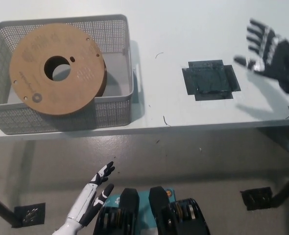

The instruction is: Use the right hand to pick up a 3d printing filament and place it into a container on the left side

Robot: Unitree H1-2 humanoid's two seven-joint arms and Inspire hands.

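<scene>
A filament spool (58, 68) with brown cardboard sides lies tilted inside the grey mesh basket (116, 105) on the left of the white table. My black right hand (271, 55) hovers over the table's right end, open, fingers spread, holding nothing. It is far to the right of the basket. My white left hand (90, 198) rests low at the lower left, below the table's front edge, fingers apart and empty.
A dark square patch of tape (211, 80) marks the table right of centre, just left of my right hand. The table's front edge (183, 127) runs across the middle of the picture. Below it is grey floor with tape marks (29, 213).
</scene>
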